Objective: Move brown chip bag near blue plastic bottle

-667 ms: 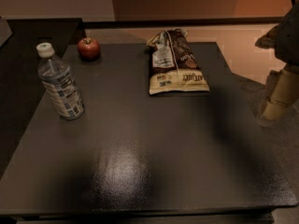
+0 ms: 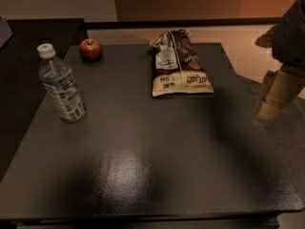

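Observation:
The brown chip bag [image 2: 180, 65] lies flat at the back middle of the dark table [image 2: 143, 166], its cream band toward me. The blue plastic bottle [image 2: 61, 85] stands upright with a white cap near the table's left edge, well apart from the bag. My gripper [image 2: 275, 98] hangs at the far right, just beyond the table's right edge, to the right of the bag and a little nearer to me. It holds nothing that I can see.
A red apple [image 2: 90, 49] sits at the back left, behind the bottle. A dark counter [image 2: 28, 37] borders the table on the left. A tan floor and wall lie behind and to the right.
My gripper has shifted slightly left toward the table's right edge. The bag, bottle and apple have not moved.

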Robot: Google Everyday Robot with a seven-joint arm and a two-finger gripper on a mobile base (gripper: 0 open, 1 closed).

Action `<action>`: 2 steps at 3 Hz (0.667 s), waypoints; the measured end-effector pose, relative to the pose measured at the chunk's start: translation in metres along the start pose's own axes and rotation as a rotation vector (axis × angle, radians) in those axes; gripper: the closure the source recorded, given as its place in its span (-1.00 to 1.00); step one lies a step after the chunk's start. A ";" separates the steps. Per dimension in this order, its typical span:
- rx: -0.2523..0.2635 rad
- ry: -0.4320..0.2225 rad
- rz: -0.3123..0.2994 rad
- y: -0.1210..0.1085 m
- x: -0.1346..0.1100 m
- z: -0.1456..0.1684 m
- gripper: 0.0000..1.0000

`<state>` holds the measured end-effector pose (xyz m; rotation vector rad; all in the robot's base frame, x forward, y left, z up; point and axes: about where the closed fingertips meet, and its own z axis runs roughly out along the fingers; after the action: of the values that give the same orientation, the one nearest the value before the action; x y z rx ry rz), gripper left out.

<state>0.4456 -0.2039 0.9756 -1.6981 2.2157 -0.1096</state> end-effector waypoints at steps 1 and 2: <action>0.035 -0.033 0.053 -0.014 -0.018 0.011 -1.00; 0.053 -0.067 0.155 -0.039 -0.034 0.028 -1.00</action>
<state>0.4981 -0.1780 0.9674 -1.4752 2.2644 -0.0719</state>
